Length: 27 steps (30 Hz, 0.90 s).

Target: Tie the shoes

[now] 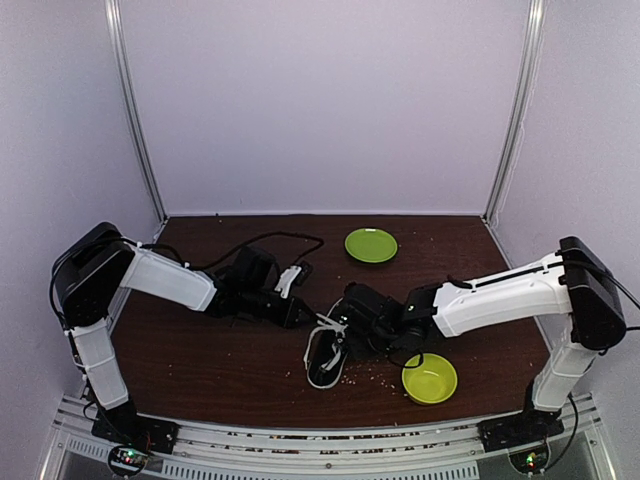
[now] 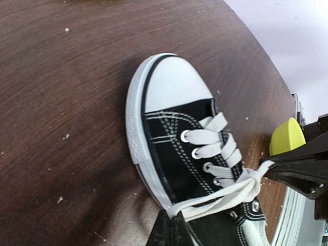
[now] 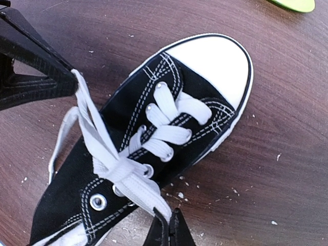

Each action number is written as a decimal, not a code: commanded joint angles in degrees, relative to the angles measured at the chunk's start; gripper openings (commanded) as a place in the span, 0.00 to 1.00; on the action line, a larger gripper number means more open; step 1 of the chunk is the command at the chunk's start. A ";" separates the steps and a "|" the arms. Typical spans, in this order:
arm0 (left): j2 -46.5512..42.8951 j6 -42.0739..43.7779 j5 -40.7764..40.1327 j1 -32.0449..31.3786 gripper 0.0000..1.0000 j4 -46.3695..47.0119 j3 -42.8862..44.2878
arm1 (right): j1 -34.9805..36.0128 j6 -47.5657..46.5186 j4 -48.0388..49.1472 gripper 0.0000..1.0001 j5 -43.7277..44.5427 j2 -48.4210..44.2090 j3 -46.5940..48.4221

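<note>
Sneaker (image 3: pixel 128 102), black canvas, white laces (image 3: pixel 169 136)

**Top external view.** Illumination is even and diffuse, from above. The pale walls (image 1: pixel 320 100) read bright. The dark tabletop (image 1: pixel 200 350) shows little contrast, and shadows under the arms are soft. The upright frame posts (image 1: pixel 135 110) splay outward toward the top (wide-angle distortion). Fine detail is coarse.

**Wrist views.** The sneaker (image 2: pixel 174 148) is in sharp focus. Its toe cap (image 2: pixel 174 84) and laces (image 2: pixel 215 141) approach clipping. A soft shadow hugs the toe, and a dull sheen crosses the wood grain. The left gripper (image 2: pixel 171 220) and right gripper (image 3: pixel 170 218) appear as black, slightly blurred silhouettes at the bottom edge.
</note>
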 commanded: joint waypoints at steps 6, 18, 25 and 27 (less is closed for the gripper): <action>-0.56 -1.97 -4.85 2.16 0.00 -0.53 -1.26 | -0.71 2.44 0.85 0.00 -0.51 -3.61 -4.38; -0.11 -3.06 -7.06 3.14 0.00 -1.13 -1.83 | -0.72 3.94 0.07 0.00 -0.45 -6.21 -8.30; -0.20 -3.14 -8.49 3.27 0.00 -1.52 -2.01 | -0.79 4.27 -0.02 0.00 -0.41 -7.37 -9.69; -0.21 -3.17 -8.90 3.29 0.00 -1.83 -2.01 | -0.81 4.38 -0.03 0.00 -0.42 -7.39 -9.99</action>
